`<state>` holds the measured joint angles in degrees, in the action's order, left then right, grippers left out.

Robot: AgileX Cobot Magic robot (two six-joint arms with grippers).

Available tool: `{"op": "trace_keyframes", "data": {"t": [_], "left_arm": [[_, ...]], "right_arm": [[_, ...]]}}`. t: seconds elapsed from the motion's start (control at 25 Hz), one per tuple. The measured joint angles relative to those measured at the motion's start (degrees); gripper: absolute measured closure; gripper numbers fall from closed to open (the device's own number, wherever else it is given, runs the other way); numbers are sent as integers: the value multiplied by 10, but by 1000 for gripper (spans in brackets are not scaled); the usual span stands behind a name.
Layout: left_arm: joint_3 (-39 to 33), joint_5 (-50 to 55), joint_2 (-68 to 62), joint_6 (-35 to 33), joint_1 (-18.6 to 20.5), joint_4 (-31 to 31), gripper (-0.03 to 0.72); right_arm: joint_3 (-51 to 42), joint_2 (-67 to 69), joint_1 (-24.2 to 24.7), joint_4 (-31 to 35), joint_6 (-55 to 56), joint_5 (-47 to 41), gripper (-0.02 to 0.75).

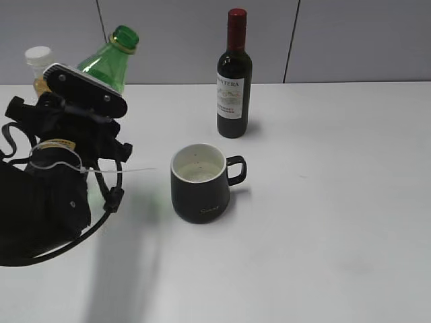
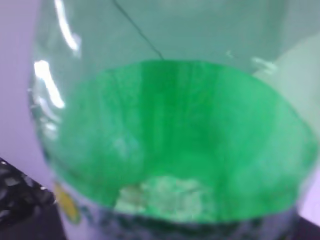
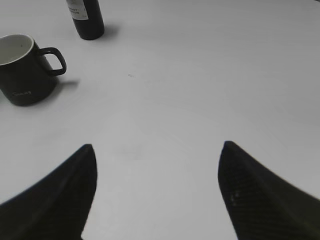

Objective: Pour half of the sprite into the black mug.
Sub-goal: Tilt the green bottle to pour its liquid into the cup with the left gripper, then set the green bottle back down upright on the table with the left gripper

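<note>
Green sprite (image 1: 108, 64) tilted in left pincer (image 1: 101, 145), uncapped mouth aimed upward, well left of black mug (image 1: 200, 183) on surface (image 1: 323, 222). Judged step: carry back after pour; next, set bottle upright on table and let go. Left wrist view: only bottle wall, grip itself unseen. Right pincer (image 3: 157, 190) open, empty, unseen in exterior view.

1. My left arm (image 1: 47, 195) was matte black, wrapped in black cables.
2. Its wrist carried a flat black plate (image 1: 86, 89) with dark screws.
3. A yellow label and white tie (image 1: 101, 171) showed.
4. My right tool (image 3: 157, 195) had two dark, textured, pointed fingers (image 3: 260, 195).
</note>
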<state>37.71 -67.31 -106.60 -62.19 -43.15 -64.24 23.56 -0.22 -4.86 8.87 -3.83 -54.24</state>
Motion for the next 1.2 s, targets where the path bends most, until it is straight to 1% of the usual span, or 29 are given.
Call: {"op": "trace_keyframes", "data": {"t": [0.08,0.16,0.28,0.36,0.48,0.6,0.64,0.68,0.72,0.8,1.0,1.2], "left_arm": [[0,9,0,68,4,28,225],[0,31,0,130,13,74,225],[0,64,0,246,41,155,226],[0,78,0,324,70,208,226],[0,88,0,418,121,314,227],[0,96,0,534,179,468,230],[0,94,-1,560,199,512,230],[1,91,-3,574,215,557,230],[5,90,-7,584,230,589,230],[18,91,-17,593,246,614,230],[64,88,-51,598,249,642,230],[93,86,-93,599,249,642,230]], "right_arm": [[0,0,0,0,0,0,166],[0,0,0,0,0,0,166],[0,0,0,0,0,0,166],[0,0,0,0,0,0,166],[0,0,0,0,0,0,166],[0,0,0,0,0,0,166],[0,0,0,0,0,0,166],[0,0,0,0,0,0,166],[0,0,0,0,0,0,166],[0,0,0,0,0,0,166],[0,0,0,0,0,0,166],[0,0,0,0,0,0,166]]}}
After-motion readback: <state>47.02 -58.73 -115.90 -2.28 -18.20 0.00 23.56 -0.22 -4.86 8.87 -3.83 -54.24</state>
